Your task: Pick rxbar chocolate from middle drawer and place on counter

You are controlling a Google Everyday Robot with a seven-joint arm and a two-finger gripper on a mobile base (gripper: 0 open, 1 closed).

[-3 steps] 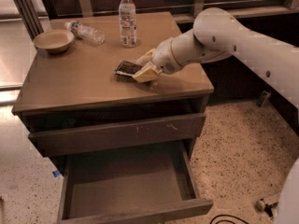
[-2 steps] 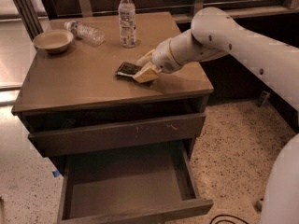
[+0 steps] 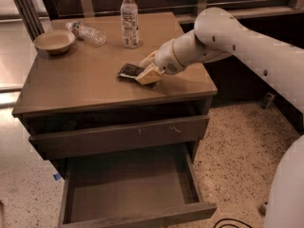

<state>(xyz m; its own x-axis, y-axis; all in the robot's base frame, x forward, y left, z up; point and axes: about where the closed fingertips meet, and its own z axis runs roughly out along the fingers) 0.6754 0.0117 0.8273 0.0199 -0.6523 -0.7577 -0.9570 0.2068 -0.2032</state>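
Note:
The rxbar chocolate (image 3: 128,71), a flat black-wrapped bar, lies flat on the counter (image 3: 80,84), right of its middle. My gripper (image 3: 146,67) is low over the counter at the bar's right end, and the white arm reaches in from the right. The bar's right end sits inside the gripper's tip. The middle drawer (image 3: 128,191) is pulled out wide below, and its bare floor holds nothing.
An upright water bottle (image 3: 128,18) stands at the counter's back, close behind the gripper. A second bottle (image 3: 88,32) lies on its side beside a tan bowl (image 3: 54,41) at the back left. The drawer front with pale scratches (image 3: 118,137) is closed. A speckled floor surrounds the cabinet.

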